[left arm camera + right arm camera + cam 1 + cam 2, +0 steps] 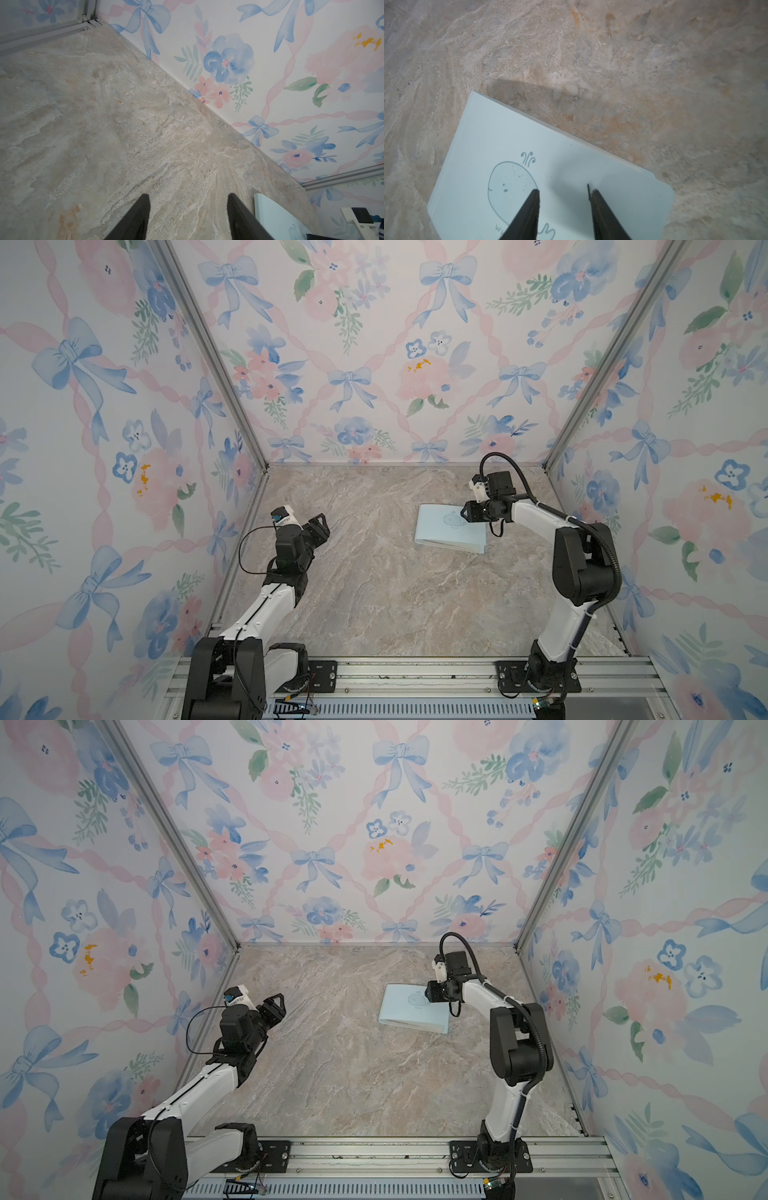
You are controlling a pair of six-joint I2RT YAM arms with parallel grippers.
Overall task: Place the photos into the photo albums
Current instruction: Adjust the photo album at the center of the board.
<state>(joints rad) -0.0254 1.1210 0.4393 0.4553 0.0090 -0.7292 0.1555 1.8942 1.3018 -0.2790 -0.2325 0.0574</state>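
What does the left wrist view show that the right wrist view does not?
Only the left wrist view: the flowered wallpaper wall, the grey metal frame bar and the open left gripper. Only the right wrist view: the line-drawn whale's eyes and mouth on the cover and the open right gripper. Both: the beige marble-patterned tabletop and the pale blue rectangular photo album.

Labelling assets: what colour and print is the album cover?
Pale blue photo album cover with a line-drawn whale; clearest in the right wrist view.
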